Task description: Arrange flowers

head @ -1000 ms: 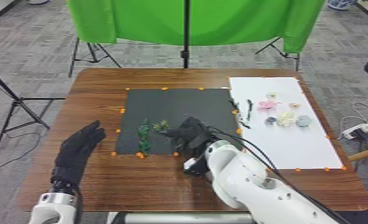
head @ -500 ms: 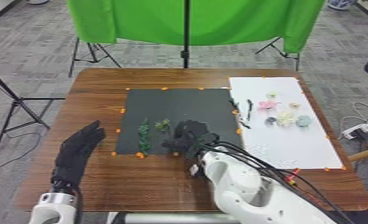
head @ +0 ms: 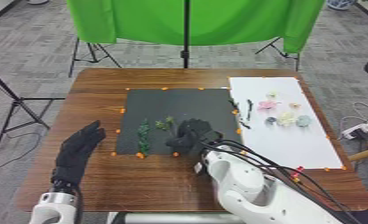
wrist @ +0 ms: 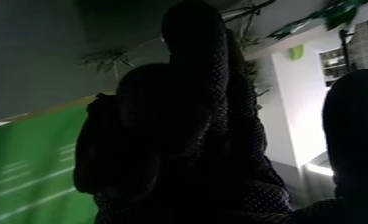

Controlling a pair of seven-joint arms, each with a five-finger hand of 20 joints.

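Sprig shifted, beside right hand.

Can't make out any readable text, label, brand, number or sign in either view.

1. Left hand: left of the frame, fingers relaxed, pointing upward; its arm enters at lower left.
2. Right hand: near the centre; its arm slants up from lower right.
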